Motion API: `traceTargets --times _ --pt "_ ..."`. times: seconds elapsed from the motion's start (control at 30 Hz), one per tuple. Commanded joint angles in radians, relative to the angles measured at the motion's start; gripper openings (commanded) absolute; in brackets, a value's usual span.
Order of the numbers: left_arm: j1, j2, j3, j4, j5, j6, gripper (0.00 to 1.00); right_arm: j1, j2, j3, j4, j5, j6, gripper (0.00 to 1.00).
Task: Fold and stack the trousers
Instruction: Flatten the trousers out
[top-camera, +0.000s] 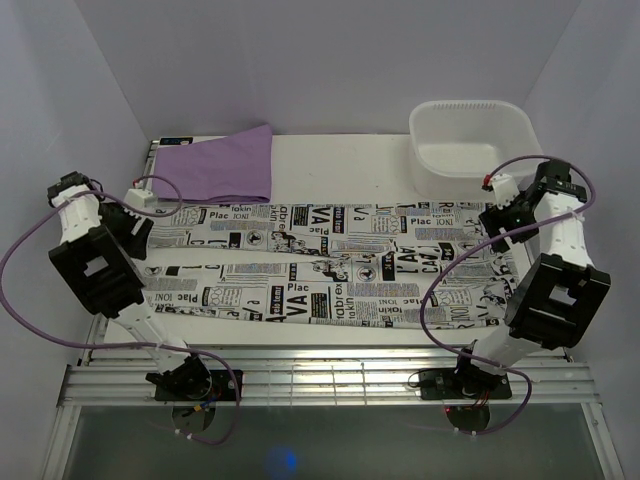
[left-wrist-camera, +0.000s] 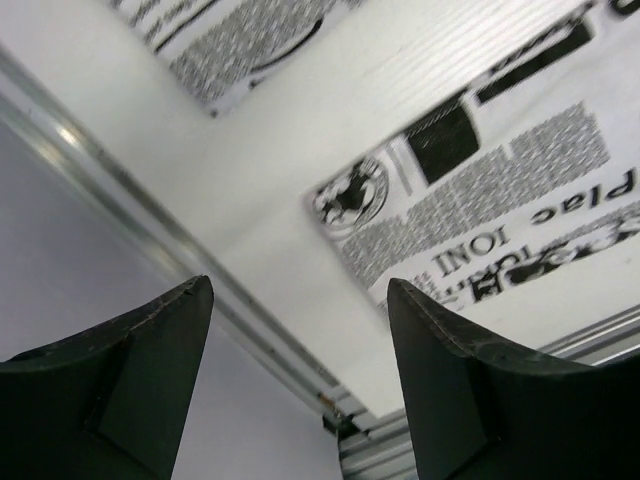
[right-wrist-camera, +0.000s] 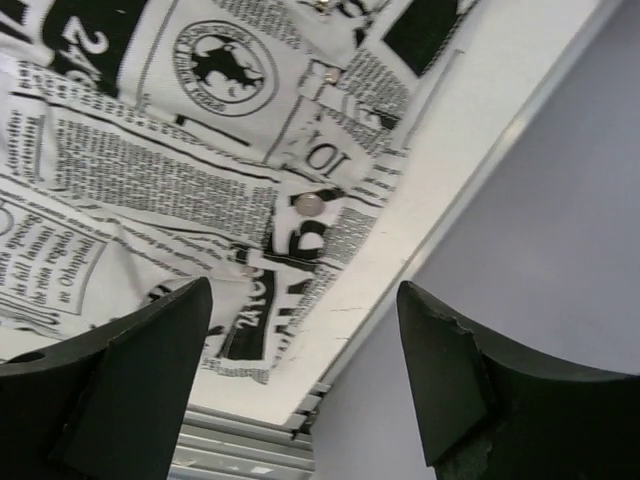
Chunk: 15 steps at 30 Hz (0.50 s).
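Trousers (top-camera: 320, 265) lie flat and lengthwise across the bench (top-camera: 340, 160), waist end on the right, two legs running left with a strip of bare bench between them. Left jaws hang wide open over the leg hem (left-wrist-camera: 480, 200) near the bench's left edge and hold nothing. Right jaws are also wide open and empty, over the waist corner where a metal snap (right-wrist-camera: 310, 203) shows. My read is that the fabric is thin, light and limp. It won't hold shape, will sag between two grip points, and will probably drag and wrinkle on the bench if pulled low. It's not fragile and likely not slippery. Best holds look like the edges: pinch the hem corner on the left and the waistband corner on the right, where the doubled seam gives more to bite, staying off the snap. Lift both ends together so the fold stays square. The busy print hides the edges, so the real hem line is hard to pick out. Purple cloth (top-camera: 215, 165) sits at far left, its near edge just beside or touching the far leg, so a far-side pinch could catch it. White tub (top-camera: 470, 135) stands at far right close to the waist, and the arms' purple cables (top-camera: 440, 290) loop over the fabric and could snag.
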<state>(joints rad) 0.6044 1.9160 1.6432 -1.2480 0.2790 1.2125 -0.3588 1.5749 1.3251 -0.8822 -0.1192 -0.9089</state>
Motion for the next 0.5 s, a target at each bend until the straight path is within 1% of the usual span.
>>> traceTargets --times 0.0,0.03,0.07,0.1,0.13,0.17,0.2,0.23,0.27,0.3,0.37,0.4,0.47 --pt "-0.044 -0.046 -0.057 0.008 0.183 -0.076 0.81 0.006 0.023 -0.036 -0.133 -0.088 -0.027 0.78" --pt "-0.054 -0.038 -0.078 0.027 0.195 -0.091 0.78 0.006 0.037 -0.055 -0.127 -0.091 -0.025 0.75" --pt "-0.069 -0.035 -0.100 0.044 0.210 -0.125 0.77 0.007 0.046 -0.073 -0.094 -0.088 -0.021 0.68" --pt "-0.077 -0.031 -0.132 0.059 0.222 -0.143 0.75 0.007 0.054 -0.104 -0.075 -0.086 -0.007 0.65" --pt "-0.081 -0.025 -0.141 0.096 0.239 -0.162 0.74 0.011 0.074 -0.116 -0.055 -0.083 0.001 0.62" --pt "-0.083 -0.018 -0.148 0.117 0.258 -0.207 0.73 0.011 0.085 -0.124 -0.008 -0.083 0.011 0.56" --pt "-0.084 -0.014 -0.148 0.136 0.294 -0.235 0.72 0.011 0.092 -0.129 0.015 -0.088 0.025 0.53" --pt "-0.086 0.003 -0.138 0.172 0.311 -0.264 0.72 0.012 0.109 -0.124 0.037 -0.103 0.062 0.51" --pt "-0.095 0.011 -0.128 0.182 0.328 -0.290 0.70 0.012 0.117 -0.115 0.052 -0.117 0.080 0.48" --pt "-0.103 0.020 -0.117 0.191 0.351 -0.336 0.69 0.014 0.125 -0.101 0.067 -0.134 0.096 0.47" --pt "-0.127 0.026 -0.094 0.241 0.368 -0.387 0.68 0.018 0.145 -0.045 0.071 -0.186 0.148 0.42" --pt "-0.135 0.023 -0.091 0.263 0.373 -0.436 0.68 0.020 0.148 -0.026 0.069 -0.212 0.160 0.42" --pt "-0.164 0.017 -0.091 0.346 0.371 -0.482 0.68 0.026 0.148 0.021 0.078 -0.272 0.208 0.41"
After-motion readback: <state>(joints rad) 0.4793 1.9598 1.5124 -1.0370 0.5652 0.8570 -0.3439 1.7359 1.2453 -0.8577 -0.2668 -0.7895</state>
